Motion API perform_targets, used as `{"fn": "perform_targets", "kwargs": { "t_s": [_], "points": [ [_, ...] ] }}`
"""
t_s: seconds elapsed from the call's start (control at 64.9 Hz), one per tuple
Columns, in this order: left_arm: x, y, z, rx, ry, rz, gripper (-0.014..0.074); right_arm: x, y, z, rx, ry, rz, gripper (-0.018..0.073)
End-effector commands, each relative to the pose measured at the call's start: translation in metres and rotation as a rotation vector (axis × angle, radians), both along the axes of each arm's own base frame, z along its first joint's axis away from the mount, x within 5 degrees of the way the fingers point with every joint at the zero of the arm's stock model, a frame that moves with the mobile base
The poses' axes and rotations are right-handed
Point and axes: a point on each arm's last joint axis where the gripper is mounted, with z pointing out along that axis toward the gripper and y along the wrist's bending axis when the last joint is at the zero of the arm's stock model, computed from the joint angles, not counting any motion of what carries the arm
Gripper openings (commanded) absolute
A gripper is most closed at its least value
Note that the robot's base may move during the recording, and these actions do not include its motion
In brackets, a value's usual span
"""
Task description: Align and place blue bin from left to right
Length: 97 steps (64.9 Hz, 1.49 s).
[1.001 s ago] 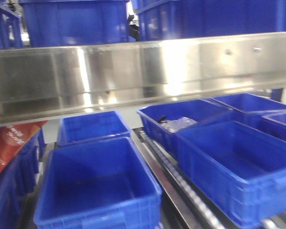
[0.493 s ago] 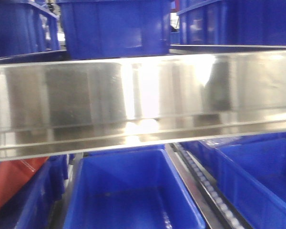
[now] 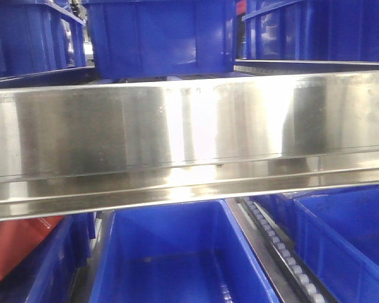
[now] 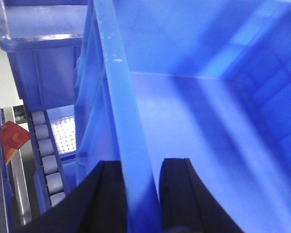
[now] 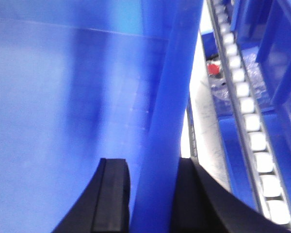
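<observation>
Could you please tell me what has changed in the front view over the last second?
The camera seems to have moved, not the objects: the steel beam sits lower in frame, and the blue bin below it went from lower left to centre, looming larger. The bin behind it is now hidden by the beam. Bin, roller track and red item kept their mutual places.

Shiny steel shelf beam [image 3: 189, 145] across view; roller track [image 3: 284, 259] below right.
</observation>
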Motion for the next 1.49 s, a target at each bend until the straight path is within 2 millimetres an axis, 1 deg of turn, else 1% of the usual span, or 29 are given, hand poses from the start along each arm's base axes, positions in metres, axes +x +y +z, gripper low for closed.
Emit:
{"fn": "perform_targets", "kwargs": {
  "t_s": [0.0,0.37,0.539,0.862,0.909,1.063,1.201,1.371,1.478],
  "points": [
    [-0.005,-0.003,0.017,-0.054,-0.110,-0.028,-0.0111,0.002,0.006,0.013,0.039,-0.118,0.036,-0.0067],
    [-0.005,-0.003,0.017,-0.054,-0.110,-0.028,-0.0111,0.006,0.006,0.010,0.039,-0.112,0.036,-0.0067],
    [-0.005,-0.003,0.017,-0.054,-0.110,-0.028,-0.0111,0.008,0.006,0.013,0.048,-0.156,0.031,-0.0067],
    [-0.005,-0.003,0.017,-0.055,-0.109,-0.029,-0.0111,0.009,0.006,0.016,0.054,-0.184,0.029,-0.0067],
    [-0.006,-0.003,0.017,-0.057,-0.103,-0.032,-0.0111,0.007,0.006,0.016,0.052,-0.174,0.030,-0.0067],
    [-0.003,-0.004,0.014,-0.056,-0.094,-0.033,-0.0111,0.009,0.005,0.016,0.020,-0.192,0.048,-0.0067],
    [0.011,-0.011,-0.002,-0.061,-0.028,-0.048,-0.0111,0.020,0.000,0.010,0.013,-0.199,0.032,-0.0067],
    [0.031,-0.018,-0.031,-0.034,0.083,-0.057,-0.0111,0.044,-0.002,-0.011,-0.019,-0.163,0.035,-0.0067],
    [0.041,-0.017,-0.044,0.006,0.115,-0.032,-0.0111,0.060,-0.001,-0.028,-0.026,-0.137,0.035,-0.0067]
  ]
}}
